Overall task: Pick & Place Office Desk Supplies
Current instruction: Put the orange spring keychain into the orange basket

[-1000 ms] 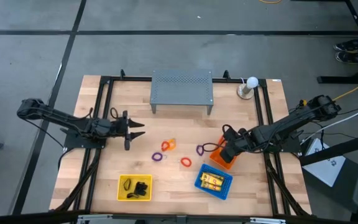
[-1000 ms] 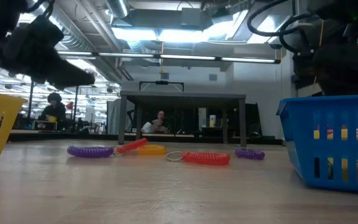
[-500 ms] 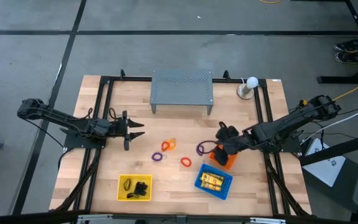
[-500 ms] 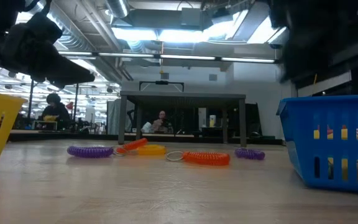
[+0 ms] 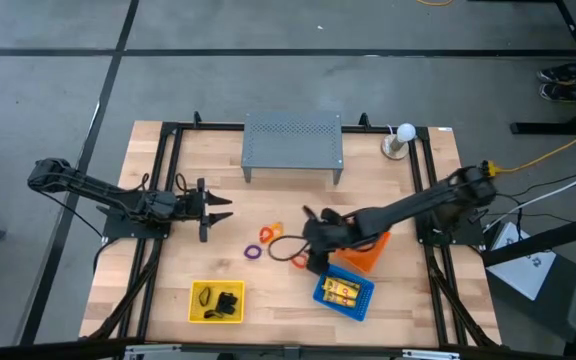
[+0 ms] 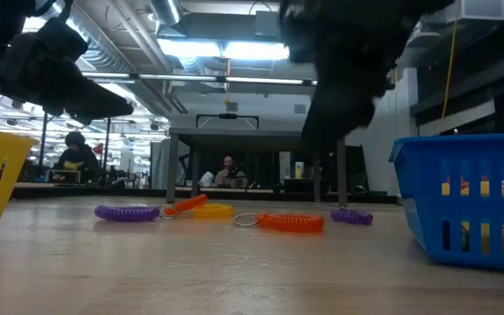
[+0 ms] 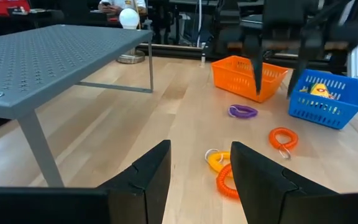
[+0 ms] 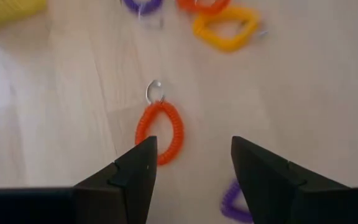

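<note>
Loops are what you have left: clips and packets sit in baskets near the table's front edge, while your right gripper (image 8: 191,171), jaws wide and empty, hangs over the orange loop (image 8: 160,132) mid-table.

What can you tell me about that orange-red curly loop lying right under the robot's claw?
The orange-red loop is a coiled, springy-looking band, plastic by its look, bent into an oval with a small silver ring at one end. It lies flat on the bare wooden table, outside every basket and touching none of the other loops. The right gripper hangs just above it with its fingers open on either side, not gripping it. Seen from table height it is a low ribbed band.
</note>
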Controlling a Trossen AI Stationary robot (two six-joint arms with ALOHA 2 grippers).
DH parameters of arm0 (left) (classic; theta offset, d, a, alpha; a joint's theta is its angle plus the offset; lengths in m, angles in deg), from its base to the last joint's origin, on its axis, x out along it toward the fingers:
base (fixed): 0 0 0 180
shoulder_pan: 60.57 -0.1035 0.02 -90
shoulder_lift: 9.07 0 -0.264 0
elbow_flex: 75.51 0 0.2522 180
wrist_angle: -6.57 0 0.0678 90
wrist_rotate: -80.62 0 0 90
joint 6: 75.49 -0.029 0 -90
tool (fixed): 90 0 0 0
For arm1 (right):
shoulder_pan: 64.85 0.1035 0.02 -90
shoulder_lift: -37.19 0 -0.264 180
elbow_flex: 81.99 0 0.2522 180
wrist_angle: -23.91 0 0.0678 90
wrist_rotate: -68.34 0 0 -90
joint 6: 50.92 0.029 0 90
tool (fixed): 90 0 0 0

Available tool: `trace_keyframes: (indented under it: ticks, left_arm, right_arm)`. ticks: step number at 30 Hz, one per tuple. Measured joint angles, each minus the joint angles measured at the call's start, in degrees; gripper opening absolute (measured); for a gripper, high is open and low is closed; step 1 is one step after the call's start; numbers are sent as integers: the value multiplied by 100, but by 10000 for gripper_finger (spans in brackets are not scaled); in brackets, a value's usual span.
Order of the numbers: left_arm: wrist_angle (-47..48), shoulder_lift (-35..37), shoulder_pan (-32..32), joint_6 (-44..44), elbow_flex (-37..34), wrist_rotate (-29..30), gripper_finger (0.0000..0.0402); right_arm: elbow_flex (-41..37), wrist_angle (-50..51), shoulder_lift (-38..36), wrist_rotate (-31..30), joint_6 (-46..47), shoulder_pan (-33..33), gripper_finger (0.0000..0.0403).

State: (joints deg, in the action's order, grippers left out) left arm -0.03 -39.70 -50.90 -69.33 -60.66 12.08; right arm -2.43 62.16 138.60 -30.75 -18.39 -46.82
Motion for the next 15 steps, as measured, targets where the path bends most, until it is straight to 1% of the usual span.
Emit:
trace_keyframes:
  ticks: [6, 10, 15]
  left_arm:
    - [7, 0, -1, 10, -2, -20, 161]
    - [37, 0, 0, 12, -2, -20, 161]
    - [83, 0, 0, 59, -4, -52, 161]
  right_arm:
    - [678, 321, 972, 357, -156, -36, 206]
    - [1027, 656, 1349, 391, -263, -44, 206]
    - [1102, 736, 1594, 419, -163, -131, 206]
